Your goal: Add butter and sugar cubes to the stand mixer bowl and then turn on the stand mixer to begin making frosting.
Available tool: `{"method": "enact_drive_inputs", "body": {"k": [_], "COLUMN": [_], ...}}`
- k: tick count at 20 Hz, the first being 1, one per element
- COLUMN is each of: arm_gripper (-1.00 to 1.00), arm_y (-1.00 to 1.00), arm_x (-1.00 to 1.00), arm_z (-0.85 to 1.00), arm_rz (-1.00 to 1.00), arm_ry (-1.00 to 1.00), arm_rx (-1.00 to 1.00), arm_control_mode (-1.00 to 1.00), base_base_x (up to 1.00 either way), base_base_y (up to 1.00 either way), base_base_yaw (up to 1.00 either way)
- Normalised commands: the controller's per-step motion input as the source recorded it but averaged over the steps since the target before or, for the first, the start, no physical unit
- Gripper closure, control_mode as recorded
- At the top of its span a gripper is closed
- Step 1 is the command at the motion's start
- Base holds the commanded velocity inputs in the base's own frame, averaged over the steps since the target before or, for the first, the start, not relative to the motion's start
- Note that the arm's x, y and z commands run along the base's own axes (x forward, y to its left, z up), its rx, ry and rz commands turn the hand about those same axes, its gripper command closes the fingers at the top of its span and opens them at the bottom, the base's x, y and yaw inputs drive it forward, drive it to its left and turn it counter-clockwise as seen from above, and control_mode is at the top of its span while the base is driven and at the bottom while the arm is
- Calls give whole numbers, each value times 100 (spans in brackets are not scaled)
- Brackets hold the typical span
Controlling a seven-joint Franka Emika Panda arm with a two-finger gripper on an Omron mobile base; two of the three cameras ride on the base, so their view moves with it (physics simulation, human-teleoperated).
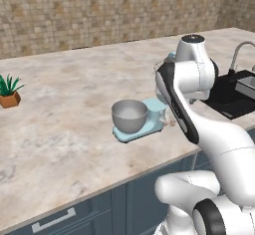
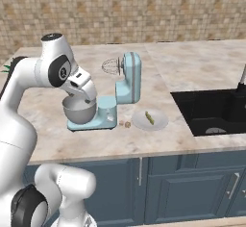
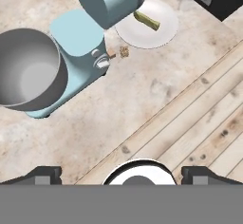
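The pincer [image 3: 121, 173] hangs with jaws spread wide, holding nothing, over the marble bench [image 3: 142, 95] edge. The round grey polished-metal bowl [image 3: 28, 69] sits at ten o'clock on the pale blue stand mixer [image 3: 90, 42]; the thin yellow butter stick [image 3: 146, 21] lies on a flat white plate [image 3: 163, 33] at twelve.

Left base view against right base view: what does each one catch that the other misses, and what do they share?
Left base view alone: the plant's pot at the counter's far left and the curved neck of the sink's faucet. Right base view alone: the white plate carrying the butter, and small brown sugar cubes beside it. Shared: the stand mixer, the stand mixer bowl, the sink.
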Motion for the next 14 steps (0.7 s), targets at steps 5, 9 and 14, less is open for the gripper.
{"method": "enact_drive_inputs", "body": {"k": [5,9,14], "arm_gripper": [-100,-100,-100], "arm_y": [-1,-13,-32], "arm_x": [0,0,6], "arm_z": [0,0,-4], "arm_rz": [0,0,12], "arm_ry": [0,0,0], "arm_rx": [0,0,0], "arm_control_mode": [-100,-100,-100], "base_base_x": [0,0,0], "base_base_y": [0,0,0], "base_base_yaw": [0,0,0]}}
